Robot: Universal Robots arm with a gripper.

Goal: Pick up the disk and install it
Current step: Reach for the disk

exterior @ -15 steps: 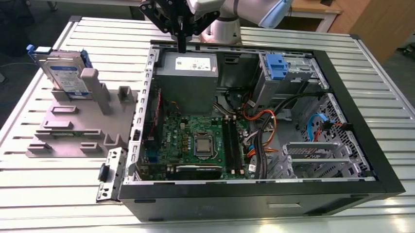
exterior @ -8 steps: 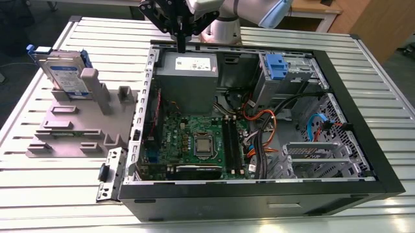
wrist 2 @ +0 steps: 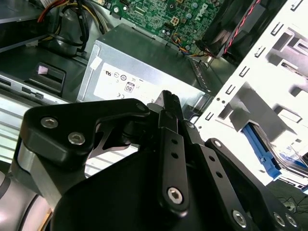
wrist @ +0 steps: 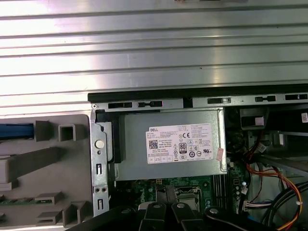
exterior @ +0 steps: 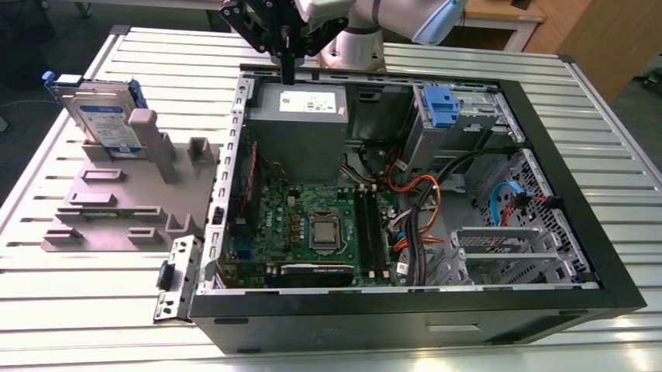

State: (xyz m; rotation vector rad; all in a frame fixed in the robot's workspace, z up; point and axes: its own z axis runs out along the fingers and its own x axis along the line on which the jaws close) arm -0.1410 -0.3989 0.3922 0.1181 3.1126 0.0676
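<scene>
- The slatted metal table [exterior: 62,310] carries everything in the exterior view.
- At the exterior view's left, the disk [exterior: 101,116] stands on edge in a slot at the far end of a grey fixture [exterior: 114,209]. Its printed label faces outward and its blue bracket shows along the top edge. Nothing grips it, and it is well apart from the arm.
- Just to the right of the fixture lies the open black computer case [exterior: 414,314], on its side with its inside facing up.
- In the case's far left corner sits the grey power supply [exterior: 300,116], its white sticker on top; the same sticker shows in both wrist views [wrist: 171,144] [wrist 2: 144,67].
- The 1 gripper [exterior: 287,76] hangs over the far edge of the power supply, pointing down. Its 2 fingers [wrist: 159,195] are drawn together, and the claw has hold of nothing.
- Nearer the camera, below the power supply, lies the green motherboard [exterior: 310,217].
- Further right, a small blue latch [exterior: 439,105] sits on the metal bay at the case's far side.
- Orange cables [exterior: 424,190] run between the motherboard and the perforated metal cage [exterior: 497,244] at the case's right end.
</scene>
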